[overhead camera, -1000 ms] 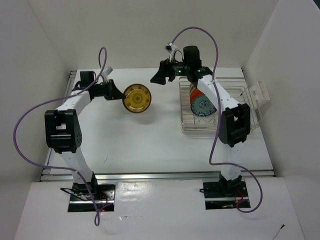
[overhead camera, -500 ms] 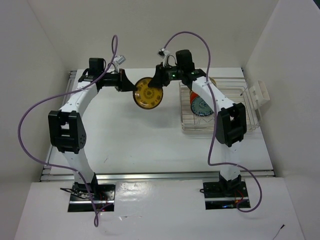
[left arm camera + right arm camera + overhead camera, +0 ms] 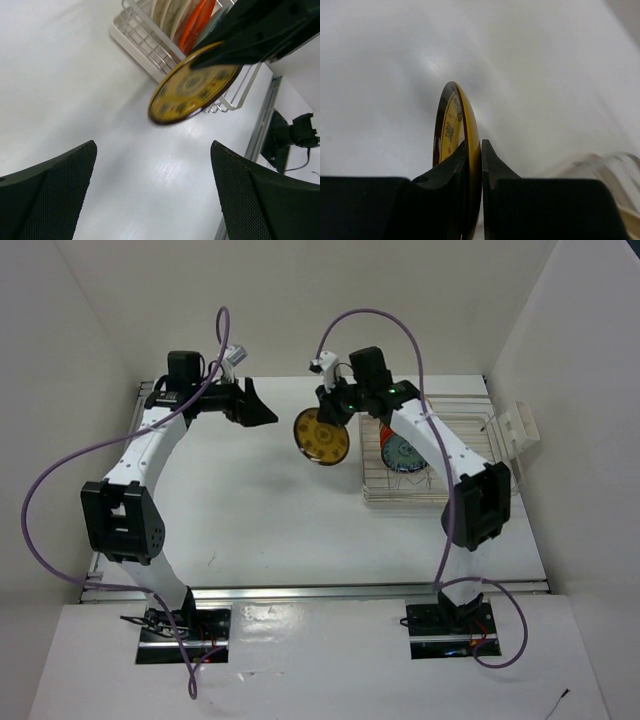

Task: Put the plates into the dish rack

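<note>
Right fingers clamped on rim of yellow-brown plate, on edge above counter near far edge, just beside dish rack. Left fingers wide apart, empty.

top: overhead, whole table | left wrist: faces yellow plate from apart | right wrist: same plate, close, edge-on

The yellow plate is looking glossy and glazed, the wire rack is shining like metal, and the white table is gleaming smooth.
</note>
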Controlling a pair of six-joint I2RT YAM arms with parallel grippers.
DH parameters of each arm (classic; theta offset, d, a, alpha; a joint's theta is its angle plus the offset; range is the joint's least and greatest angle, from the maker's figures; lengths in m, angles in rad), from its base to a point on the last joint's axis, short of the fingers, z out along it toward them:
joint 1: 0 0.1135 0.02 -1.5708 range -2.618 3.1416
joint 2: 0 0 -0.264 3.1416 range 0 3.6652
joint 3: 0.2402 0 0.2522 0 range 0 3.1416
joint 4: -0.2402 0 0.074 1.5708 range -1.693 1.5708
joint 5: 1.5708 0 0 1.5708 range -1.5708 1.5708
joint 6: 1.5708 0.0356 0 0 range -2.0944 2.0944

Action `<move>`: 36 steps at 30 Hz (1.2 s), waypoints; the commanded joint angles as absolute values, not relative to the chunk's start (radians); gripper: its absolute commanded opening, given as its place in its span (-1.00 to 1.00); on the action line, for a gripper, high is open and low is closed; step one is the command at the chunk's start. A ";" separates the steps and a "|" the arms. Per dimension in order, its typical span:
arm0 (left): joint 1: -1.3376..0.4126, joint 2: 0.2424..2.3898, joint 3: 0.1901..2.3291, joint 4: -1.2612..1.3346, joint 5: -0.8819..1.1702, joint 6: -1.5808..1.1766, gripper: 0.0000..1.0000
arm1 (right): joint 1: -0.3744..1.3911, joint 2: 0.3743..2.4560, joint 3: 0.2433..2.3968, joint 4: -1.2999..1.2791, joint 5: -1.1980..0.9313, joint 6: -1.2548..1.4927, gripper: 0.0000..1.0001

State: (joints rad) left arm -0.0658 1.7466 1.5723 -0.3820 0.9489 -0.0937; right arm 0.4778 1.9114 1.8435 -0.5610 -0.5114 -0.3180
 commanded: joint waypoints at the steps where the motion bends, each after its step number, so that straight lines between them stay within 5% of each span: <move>1: -0.063 1.661 1.647 -0.419 0.902 -0.031 1.00 | 0.436 1.672 1.796 -0.522 -0.252 -0.466 -1.00; 6: -0.008 1.643 1.677 -0.451 0.777 -0.006 1.00 | 0.425 1.384 1.590 -0.404 -0.062 -0.606 -1.00; 13: 0.040 1.654 1.658 -0.376 0.741 -0.060 1.00 | 0.416 1.068 1.245 -0.479 -0.097 -1.087 -1.00; 20: 0.040 1.690 1.649 -0.344 0.759 -0.095 1.00 | 0.407 1.068 1.207 -0.597 0.103 -1.250 -1.00; 36: 0.089 1.763 1.660 -0.353 0.779 -0.095 1.00 | 0.407 1.089 1.100 -0.377 -0.026 -1.513 -1.00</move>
